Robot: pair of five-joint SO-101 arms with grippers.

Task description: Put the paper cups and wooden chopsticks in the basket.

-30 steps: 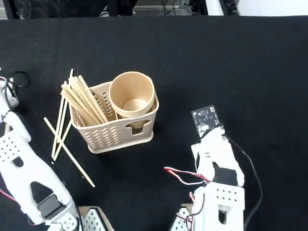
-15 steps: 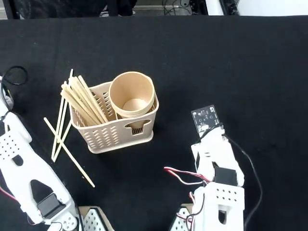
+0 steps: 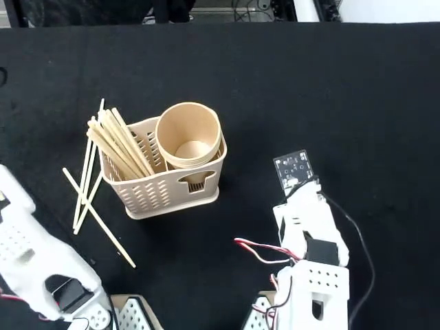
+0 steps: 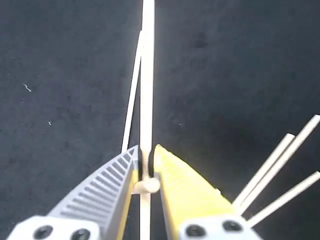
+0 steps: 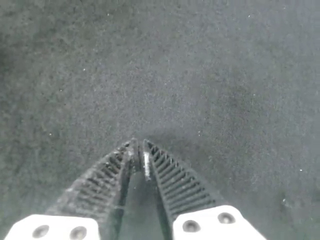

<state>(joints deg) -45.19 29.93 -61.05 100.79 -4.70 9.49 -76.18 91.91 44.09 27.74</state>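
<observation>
Left of the middle in the high view, we see the basket holding stacked paper cups, maybe two, and a bunch of chopsticks. Some loose chopsticks lie on the table just beside it. Our left gripper pinches one chopstick. Our right gripper is squeezed together with nothing inside.

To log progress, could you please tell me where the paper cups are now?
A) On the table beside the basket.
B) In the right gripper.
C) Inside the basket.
C: the high view shows the stacked paper cups standing upright inside the basket, beside the chopsticks leaning in it.
</observation>
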